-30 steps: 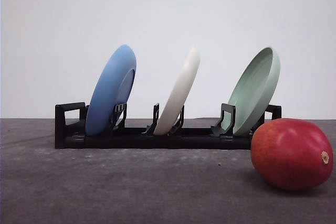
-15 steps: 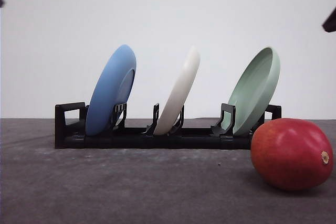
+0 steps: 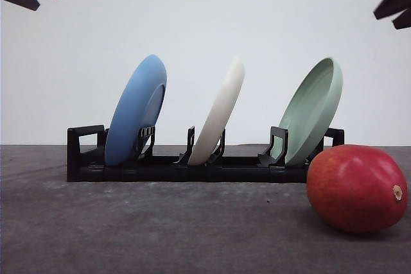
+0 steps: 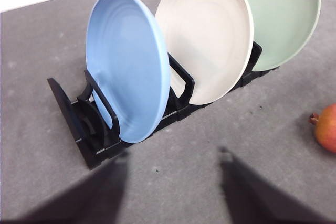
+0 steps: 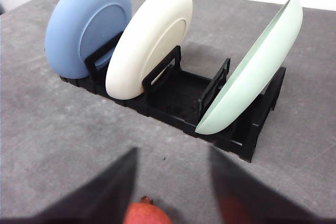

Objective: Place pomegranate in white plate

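The pomegranate point(image 3: 357, 188) lay on the grey table point(image 3: 160, 229), near the right end of the black rack point(image 3: 192, 165) and apart from it, its stem nub turned to the right. A plain pale wall stood behind. The rack held three tilted plates: a blue plate point(image 3: 136, 110) on the left, the white plate point(image 3: 219, 112) in the middle slot, and a green plate point(image 3: 313, 111) on the right. The left gripper point(image 4: 173, 192) and right gripper point(image 5: 173, 187) hung high above the table, each apparently open and holding nothing, though their fingers looked blurred.
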Available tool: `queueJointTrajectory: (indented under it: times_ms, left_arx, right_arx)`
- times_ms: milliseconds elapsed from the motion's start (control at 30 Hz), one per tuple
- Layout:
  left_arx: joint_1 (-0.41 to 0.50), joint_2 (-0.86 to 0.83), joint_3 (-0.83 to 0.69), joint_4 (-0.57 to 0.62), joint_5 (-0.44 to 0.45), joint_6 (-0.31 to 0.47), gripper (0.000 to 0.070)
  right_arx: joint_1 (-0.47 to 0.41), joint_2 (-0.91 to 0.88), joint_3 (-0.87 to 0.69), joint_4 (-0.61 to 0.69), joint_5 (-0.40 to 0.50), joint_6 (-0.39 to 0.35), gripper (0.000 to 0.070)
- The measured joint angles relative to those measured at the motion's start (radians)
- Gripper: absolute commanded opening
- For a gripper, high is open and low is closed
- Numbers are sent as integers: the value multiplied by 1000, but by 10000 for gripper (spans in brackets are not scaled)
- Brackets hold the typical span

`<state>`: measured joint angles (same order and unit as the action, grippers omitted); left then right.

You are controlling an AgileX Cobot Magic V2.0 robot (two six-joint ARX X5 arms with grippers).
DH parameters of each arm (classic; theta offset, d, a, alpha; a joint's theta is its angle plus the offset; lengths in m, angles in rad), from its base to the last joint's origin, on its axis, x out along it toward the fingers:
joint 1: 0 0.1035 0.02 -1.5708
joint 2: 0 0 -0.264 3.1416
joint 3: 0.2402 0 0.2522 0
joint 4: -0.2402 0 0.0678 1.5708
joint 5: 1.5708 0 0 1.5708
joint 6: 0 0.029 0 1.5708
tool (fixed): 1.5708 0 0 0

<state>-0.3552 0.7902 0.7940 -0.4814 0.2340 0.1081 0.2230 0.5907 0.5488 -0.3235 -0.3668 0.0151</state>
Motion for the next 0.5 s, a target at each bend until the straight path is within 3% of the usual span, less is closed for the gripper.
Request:
queueJointTrajectory:
  times_ms: [167,500]
  left_arx:
    - [-49,3,0,32,0,5,394]
    - [-218,164,2,311,-37,57,395]
  right_arx:
    - [0,-3,0,10,0,0,377]
    - [0,-15,0,22,0,0,377]
